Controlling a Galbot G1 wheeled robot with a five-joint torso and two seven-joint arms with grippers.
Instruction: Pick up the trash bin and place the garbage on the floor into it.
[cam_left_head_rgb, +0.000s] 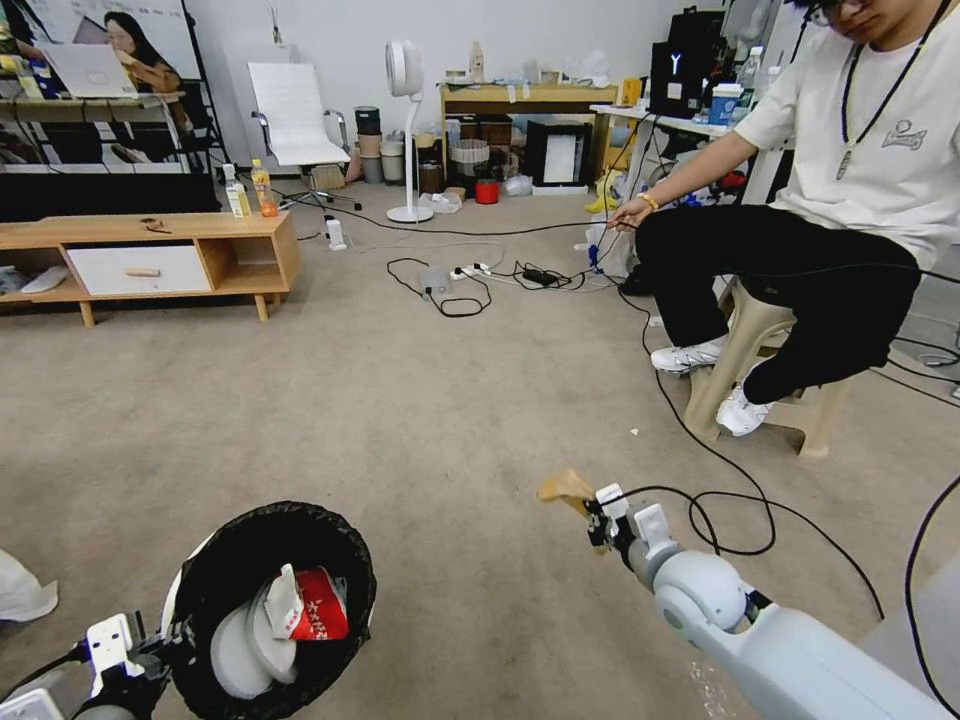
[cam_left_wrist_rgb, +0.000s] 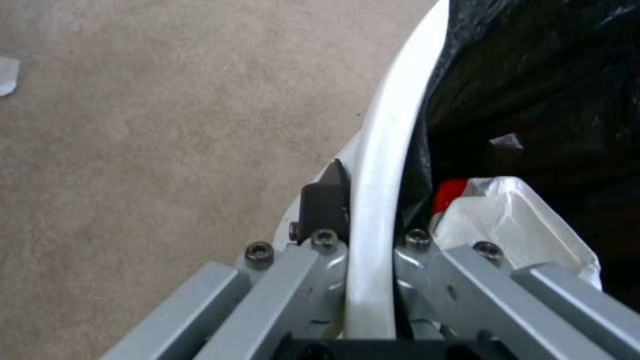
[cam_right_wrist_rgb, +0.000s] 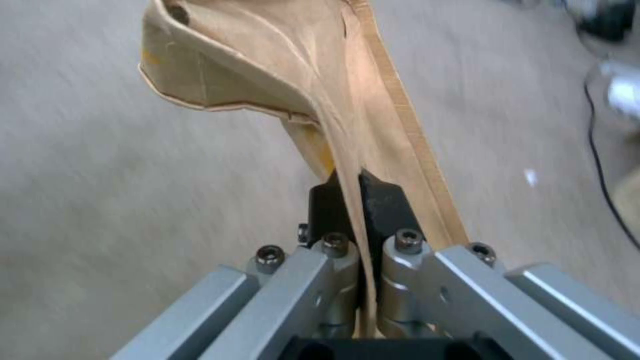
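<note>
The trash bin (cam_left_head_rgb: 265, 610), white with a crinkled black bag liner, hangs low at the left of the head view. My left gripper (cam_left_head_rgb: 165, 640) is shut on its white rim (cam_left_wrist_rgb: 380, 200), one finger outside and one inside. Inside the bin lie a red-white snack packet (cam_left_head_rgb: 315, 605) and white pieces. To the right, my right gripper (cam_left_head_rgb: 598, 518) is shut on a brown paper bag (cam_left_head_rgb: 566, 488), held above the floor (cam_left_head_rgb: 430, 400). In the right wrist view the bag (cam_right_wrist_rgb: 280, 65) is pinched flat between the black fingertips (cam_right_wrist_rgb: 383, 200).
A person sits on a beige stool (cam_left_head_rgb: 770, 370) at the right, feet on the carpet. Black cables (cam_left_head_rgb: 720, 500) loop across the floor near my right arm. A low wooden cabinet (cam_left_head_rgb: 150, 262) stands at the back left. A white object (cam_left_head_rgb: 22, 592) lies at the left edge.
</note>
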